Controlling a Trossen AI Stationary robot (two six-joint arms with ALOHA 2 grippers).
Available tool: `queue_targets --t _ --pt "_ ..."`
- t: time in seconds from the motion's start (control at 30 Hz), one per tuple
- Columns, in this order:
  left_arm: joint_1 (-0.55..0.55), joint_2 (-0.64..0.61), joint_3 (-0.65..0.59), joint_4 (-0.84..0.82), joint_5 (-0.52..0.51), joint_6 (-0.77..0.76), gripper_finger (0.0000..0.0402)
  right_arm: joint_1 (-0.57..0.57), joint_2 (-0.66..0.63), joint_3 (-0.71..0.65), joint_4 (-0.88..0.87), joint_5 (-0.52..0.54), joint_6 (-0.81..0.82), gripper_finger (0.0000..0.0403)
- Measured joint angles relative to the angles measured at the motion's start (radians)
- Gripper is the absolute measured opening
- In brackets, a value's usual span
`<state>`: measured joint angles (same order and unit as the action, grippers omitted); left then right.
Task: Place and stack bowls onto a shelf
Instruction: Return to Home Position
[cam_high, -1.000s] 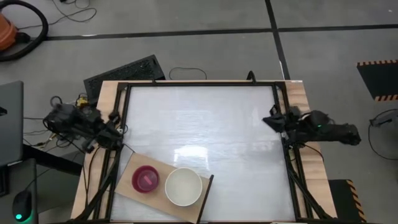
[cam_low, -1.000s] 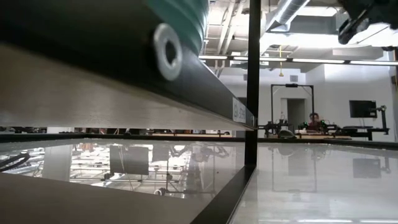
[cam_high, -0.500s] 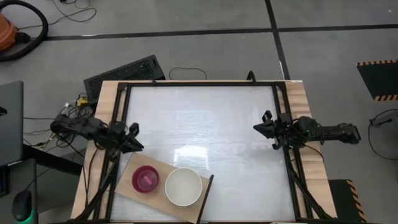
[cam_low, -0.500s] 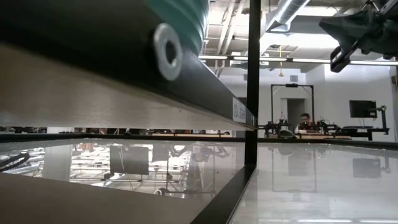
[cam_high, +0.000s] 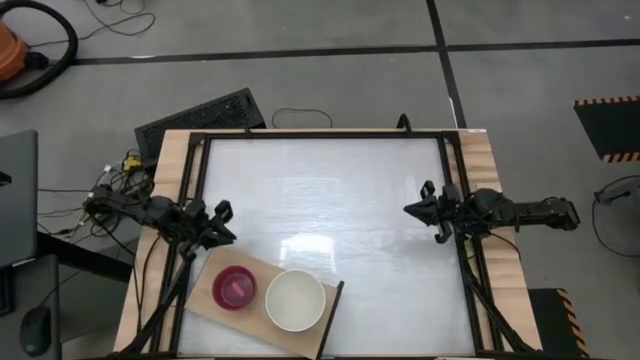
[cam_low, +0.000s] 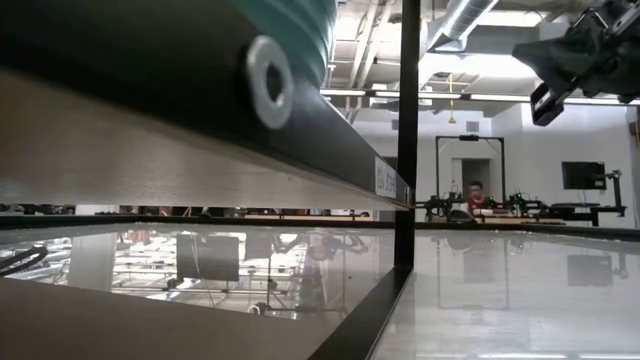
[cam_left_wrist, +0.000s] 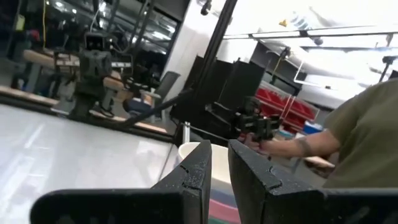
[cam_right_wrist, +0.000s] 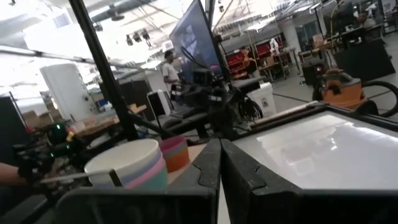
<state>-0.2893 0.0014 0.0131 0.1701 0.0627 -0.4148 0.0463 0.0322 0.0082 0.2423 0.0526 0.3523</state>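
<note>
Cream-white bowl is capping its stack beside the magenta bowl on the shelf, at the bench's seven o'clock. Left pincer is hovering nearby, barely parted, empty. Right pincer, three o'clock, is pinched shut, empty. Homing wants slow withdrawal, clear of the stacks.

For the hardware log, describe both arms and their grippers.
The left arm and right arm are matte black, slim and jointed. The left gripper and right gripper each end in two dark, tapered fingers with finely textured faces. Loose cables trail beside the left arm's base.
</note>
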Motion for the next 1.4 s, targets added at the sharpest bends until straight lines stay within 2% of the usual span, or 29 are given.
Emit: queue_targets --t 0.4,0.7,1.4 --pt "0.001 0.003 -0.004 -0.034 -0.166 0.018 0.0043 -0.003 0.000 0.000 -0.123 0.000 -0.096 0.0035" --pt "0.000 0.003 -0.004 -0.138 -0.168 -0.008 0.0043 -0.003 0.000 -0.001 -0.209 -0.003 -0.099 0.0035" --pt "0.000 0.005 -0.004 -0.129 -0.164 -0.007 0.0042 -0.003 0.000 -0.002 -0.209 -0.003 -0.098 0.0035"
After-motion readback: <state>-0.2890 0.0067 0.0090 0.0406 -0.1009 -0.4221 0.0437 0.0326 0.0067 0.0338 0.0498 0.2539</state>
